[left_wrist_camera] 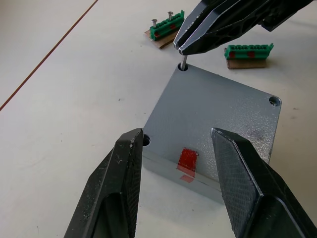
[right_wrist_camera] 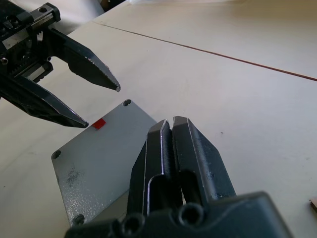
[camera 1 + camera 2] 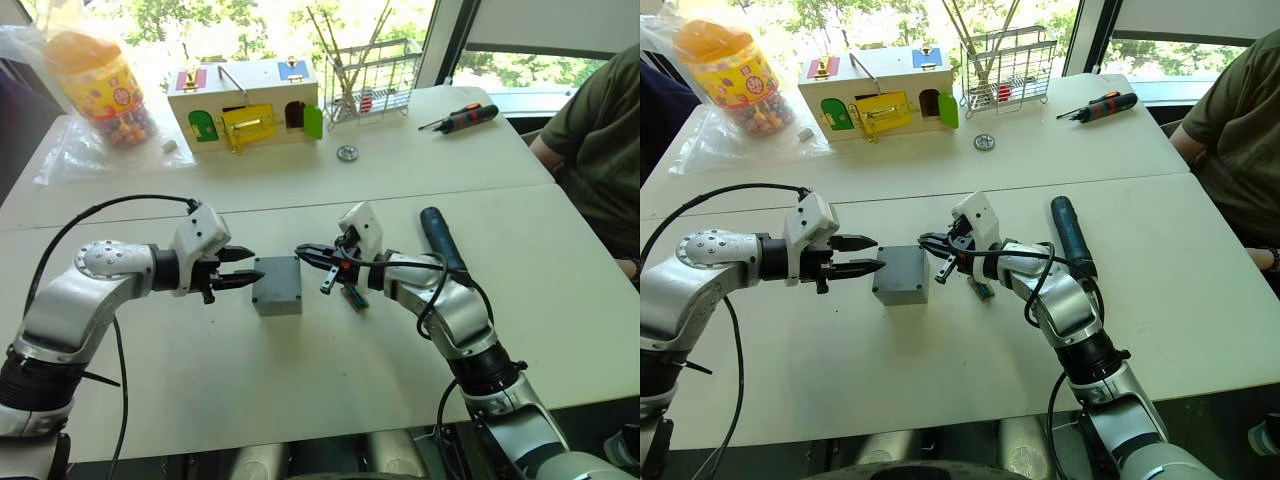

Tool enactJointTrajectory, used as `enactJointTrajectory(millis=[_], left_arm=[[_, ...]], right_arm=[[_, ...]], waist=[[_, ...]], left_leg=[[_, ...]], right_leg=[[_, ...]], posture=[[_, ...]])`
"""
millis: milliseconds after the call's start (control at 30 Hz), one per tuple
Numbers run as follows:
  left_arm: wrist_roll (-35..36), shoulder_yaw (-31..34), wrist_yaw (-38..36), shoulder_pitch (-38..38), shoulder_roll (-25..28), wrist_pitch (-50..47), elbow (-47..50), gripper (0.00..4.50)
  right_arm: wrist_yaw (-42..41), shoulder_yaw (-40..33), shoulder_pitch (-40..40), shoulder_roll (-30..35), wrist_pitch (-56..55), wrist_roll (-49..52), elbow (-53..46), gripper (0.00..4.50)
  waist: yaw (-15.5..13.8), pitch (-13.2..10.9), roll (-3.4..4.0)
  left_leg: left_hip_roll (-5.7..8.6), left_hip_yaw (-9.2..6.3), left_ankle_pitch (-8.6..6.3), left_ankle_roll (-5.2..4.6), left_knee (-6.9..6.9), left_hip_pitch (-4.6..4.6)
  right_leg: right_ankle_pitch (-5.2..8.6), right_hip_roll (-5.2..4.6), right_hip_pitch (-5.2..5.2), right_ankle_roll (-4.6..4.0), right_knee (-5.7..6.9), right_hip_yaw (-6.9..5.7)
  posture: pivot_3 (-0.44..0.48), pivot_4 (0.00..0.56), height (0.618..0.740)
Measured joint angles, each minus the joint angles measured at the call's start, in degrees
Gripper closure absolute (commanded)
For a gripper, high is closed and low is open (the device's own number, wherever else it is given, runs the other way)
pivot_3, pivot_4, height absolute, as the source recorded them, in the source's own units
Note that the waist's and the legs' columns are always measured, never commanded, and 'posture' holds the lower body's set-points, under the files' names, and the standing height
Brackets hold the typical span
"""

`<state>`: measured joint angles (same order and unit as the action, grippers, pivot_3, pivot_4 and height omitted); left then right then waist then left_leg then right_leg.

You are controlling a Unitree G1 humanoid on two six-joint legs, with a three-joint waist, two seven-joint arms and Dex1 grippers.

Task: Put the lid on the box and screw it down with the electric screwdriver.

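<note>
Lid sits on the box at frame centre. Right gripper, fingers pinched on a screw, should lower it straight into the corner hole. Left gripper hovers spread beside the box. Electric screwdriver lies right of centre.

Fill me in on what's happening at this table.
The lid already sits on the box. The right gripper, fingers shut on a screw, is setting it into a corner hole of the lid. The left gripper hovers open beside the box. The electric screwdriver lies untouched on the table.
</note>
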<state>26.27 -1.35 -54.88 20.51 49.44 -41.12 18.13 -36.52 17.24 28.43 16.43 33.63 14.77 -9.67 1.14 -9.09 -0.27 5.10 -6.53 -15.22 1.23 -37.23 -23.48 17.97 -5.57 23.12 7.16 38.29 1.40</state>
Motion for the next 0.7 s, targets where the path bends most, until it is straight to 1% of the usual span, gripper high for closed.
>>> enactJointTrajectory(millis=[333,500,600,667,700], left_arm=[[-0.18,-0.01,0.04,0.01,-0.09,0.01,-0.01,2.29],[-0.59,-0.10,0.07,0.17,-0.27,0.05,-0.10,2.29],[-0.74,-0.12,0.11,0.43,-0.68,0.11,-0.31,2.29],[-0.77,-0.15,0.13,0.53,-1.06,0.14,-0.35,2.29],[-0.77,-0.15,0.13,0.53,-1.12,0.14,-0.35,2.29]], right_arm=[[-1.60,0.05,0.02,0.31,0.12,-0.20,0.34,4.41],[-1.63,0.61,0.17,-0.94,-0.27,-1.05,1.69,4.41],[-1.70,0.89,0.70,-1.75,-0.43,-1.46,3.23,3.64],[-1.97,1.08,1.35,-1.88,-0.46,-1.81,3.79,2.61],[-2.11,1.10,1.36,-1.86,-0.46,-2.04,3.82,2.17]], waist=[[-0.01,0.00,0.00],[0.02,0.00,0.00],[0.02,0.00,0.00],[0.04,0.00,0.00],[0.04,0.00,0.00]], left_leg=[[0.00,0.00,0.00,0.00,0.00,0.00],[0.00,0.00,0.00,0.00,0.00,0.00],[0.00,0.00,0.00,0.00,0.00,0.00],[0.00,0.00,0.00,0.00,0.00,0.00],[0.00,0.00,0.00,0.00,0.00,0.00]], right_leg=[[0.00,0.00,0.00,0.00,0.00,0.00],[0.00,0.00,0.00,0.00,0.00,0.00],[0.00,0.00,0.00,0.00,0.00,0.00],[0.00,0.00,0.00,0.00,0.01,0.00],[0.00,0.00,0.01,0.00,0.01,0.00]], posture=[[0.000,0.150,0.740],[0.000,0.150,0.740],[0.000,0.150,0.740],[0.000,0.150,0.740],[0.000,0.150,0.740]])
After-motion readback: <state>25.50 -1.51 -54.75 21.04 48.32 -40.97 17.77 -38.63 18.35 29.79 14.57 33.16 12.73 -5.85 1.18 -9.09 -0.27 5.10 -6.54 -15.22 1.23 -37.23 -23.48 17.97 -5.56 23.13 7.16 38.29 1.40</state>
